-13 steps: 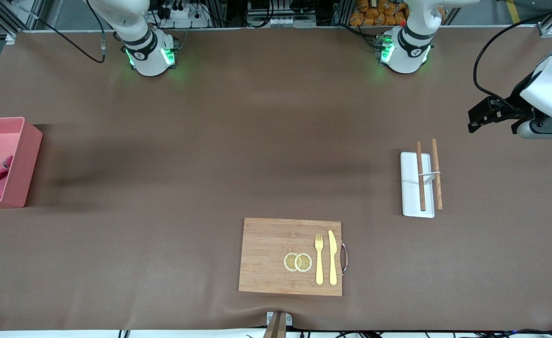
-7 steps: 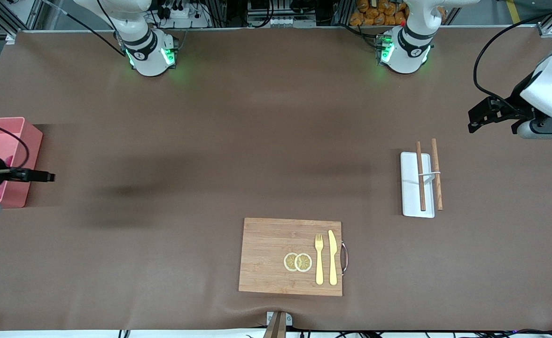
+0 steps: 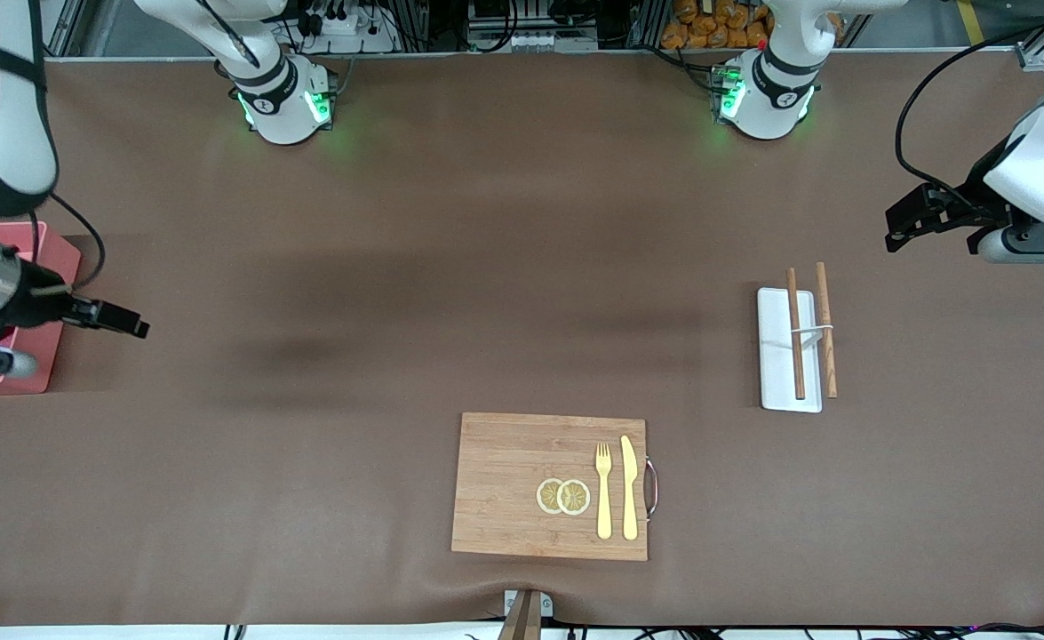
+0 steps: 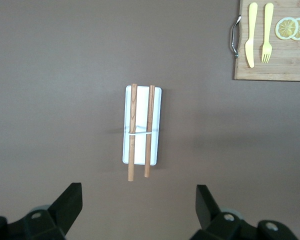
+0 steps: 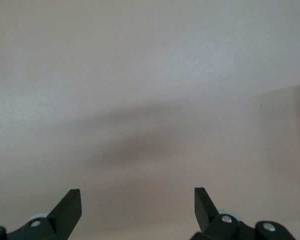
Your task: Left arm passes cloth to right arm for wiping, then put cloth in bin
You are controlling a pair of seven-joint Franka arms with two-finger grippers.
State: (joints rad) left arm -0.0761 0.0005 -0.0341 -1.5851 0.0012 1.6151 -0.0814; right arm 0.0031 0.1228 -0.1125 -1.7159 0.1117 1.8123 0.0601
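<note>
Hovering beside bin [image 3: 51, 267], right hand [image 3: 126, 320] spread empty, left hand [image 3: 908, 222] spread, waiting.

front view: high, facing the arm bases, whole table [image 3: 522, 267]
left wrist view: looks down on tray [image 4: 142, 125], shared with front view
right wrist view: bare tabletop only

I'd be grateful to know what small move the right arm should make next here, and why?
Probably carry on drawing the right gripper away from the bin toward a resting pose. Its fingers are open and hold nothing, the cloth is not visible now, and the left gripper waits open above the table near the chopstick tray.
</note>
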